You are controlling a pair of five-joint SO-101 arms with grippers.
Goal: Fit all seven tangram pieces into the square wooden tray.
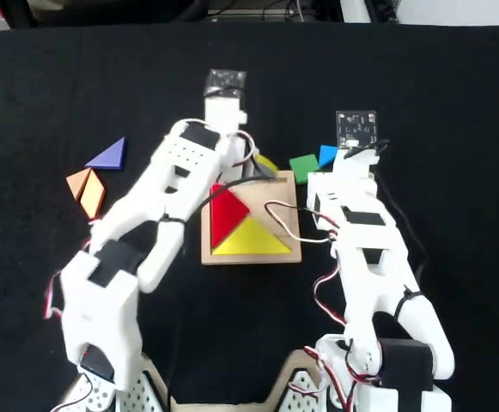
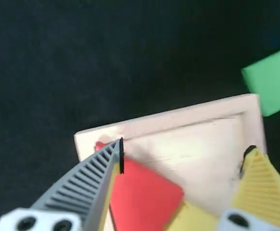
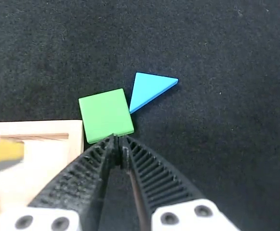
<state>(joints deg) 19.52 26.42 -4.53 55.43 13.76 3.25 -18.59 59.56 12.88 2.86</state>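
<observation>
The tray [image 1: 294, 251] lies mid-desk [image 1: 455, 86] in the high view; inside it a red triangle [image 1: 226, 213] fills the 9 o'clock side and a yellow triangle [image 1: 253, 239] the 6 o'clock side, the two touching; the rest of the tray floor is bare wood. The left jaws hang spread wide over the tray's 12 o'clock part, one tip above the red triangle's far corner, the other near the opposite wall, gripping nothing. A green square [image 3: 106, 114] sits on the desk just off the tray's 1 o'clock corner; a blue triangle [image 3: 148, 90] touches the square's far corner. The right jaws are closed on nothing, their tips at the square's near edge. Well apart at the tray's 9 to 10 o'clock lie a purple triangle [image 1: 109, 155] and two touching orange pieces [image 1: 86, 189].
</observation>
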